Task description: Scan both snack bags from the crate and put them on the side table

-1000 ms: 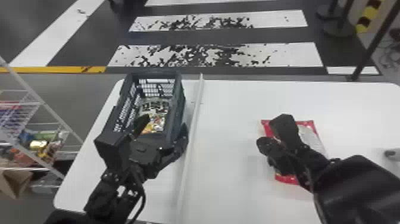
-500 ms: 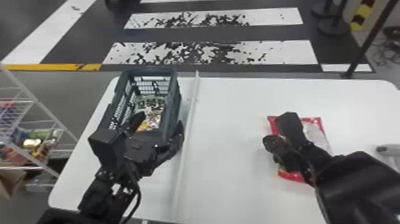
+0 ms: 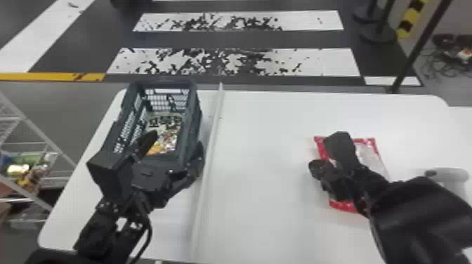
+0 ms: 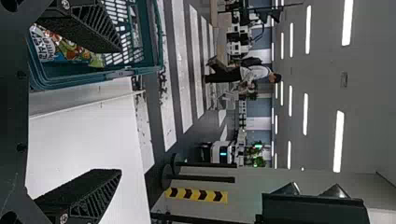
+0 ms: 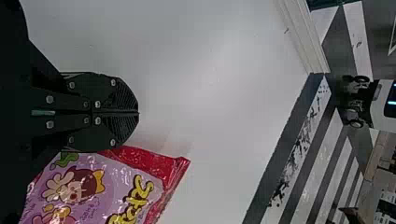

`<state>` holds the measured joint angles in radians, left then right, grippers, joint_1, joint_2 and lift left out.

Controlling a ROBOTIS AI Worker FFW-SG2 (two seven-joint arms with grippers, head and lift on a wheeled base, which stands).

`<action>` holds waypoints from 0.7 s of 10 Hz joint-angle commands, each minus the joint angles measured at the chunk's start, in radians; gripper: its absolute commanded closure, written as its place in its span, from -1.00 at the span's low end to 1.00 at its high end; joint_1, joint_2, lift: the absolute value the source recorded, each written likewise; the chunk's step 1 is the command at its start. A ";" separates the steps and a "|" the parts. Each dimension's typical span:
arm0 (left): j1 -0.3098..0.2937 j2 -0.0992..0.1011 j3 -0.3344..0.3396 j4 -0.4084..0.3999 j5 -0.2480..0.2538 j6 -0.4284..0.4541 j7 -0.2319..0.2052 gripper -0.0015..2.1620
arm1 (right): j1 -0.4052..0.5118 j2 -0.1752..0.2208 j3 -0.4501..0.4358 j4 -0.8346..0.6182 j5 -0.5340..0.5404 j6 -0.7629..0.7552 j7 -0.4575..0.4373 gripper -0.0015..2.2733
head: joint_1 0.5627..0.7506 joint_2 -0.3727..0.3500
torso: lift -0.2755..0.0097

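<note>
1. Keeping my left gripper at the near end of the dark slatted crate, I have its two fingers spread wide, with nothing pinched in them. In the head view one finger overlaps the crate's near left part and the other lies by its right side; whether either touches the plastic I cannot tell.
2. Inside the crate, down on its floor, lies a colourful snack bag, mostly gold, red and orange, with a paler part toward the far end. Bold dark lettering shows on a pale patch of it.
3. My right gripper is closed, finger against finger, holding nothing. It is just beside the red-edged snack bag; contact I cannot judge.
4. That bag lies flat on the white table, on the right-hand side of the long pale strip. Its printed face is lilac, with cartoon children and chunky yellow lettering (cheerful stuff), framed by shiny red edges.
5. The crate stands on the same tabletop, left of the strip, well apart from the lilac bag.
6. Off to my left, a white wire rack has shiny, many-coloured packages on it, too blurred to make out any labels.
</note>
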<state>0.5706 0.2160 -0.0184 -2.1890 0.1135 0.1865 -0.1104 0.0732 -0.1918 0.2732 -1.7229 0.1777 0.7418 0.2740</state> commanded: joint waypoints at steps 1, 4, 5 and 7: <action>0.000 0.000 0.000 0.000 0.000 0.000 0.000 -0.93 | 0.005 -0.008 -0.014 -0.001 0.000 0.000 0.001 0.98 | 0.41 0.20 | 0.32; -0.002 -0.001 0.000 0.003 0.000 0.000 0.000 -0.93 | 0.073 -0.011 -0.054 -0.147 -0.106 -0.034 0.051 0.36 | 0.41 0.17 | 0.32; -0.002 -0.004 0.000 0.002 0.000 0.000 0.000 -0.93 | 0.102 -0.006 -0.081 -0.221 -0.179 -0.058 0.051 -0.29 | 0.41 0.23 | 0.32; 0.003 -0.003 0.005 0.002 0.000 0.000 0.000 -0.93 | 0.140 -0.005 -0.158 -0.374 -0.218 0.018 0.028 -1.00 | 0.41 0.30 | 0.32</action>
<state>0.5716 0.2124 -0.0165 -2.1873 0.1135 0.1865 -0.1104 0.2023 -0.1966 0.1419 -2.0483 -0.0350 0.7242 0.3056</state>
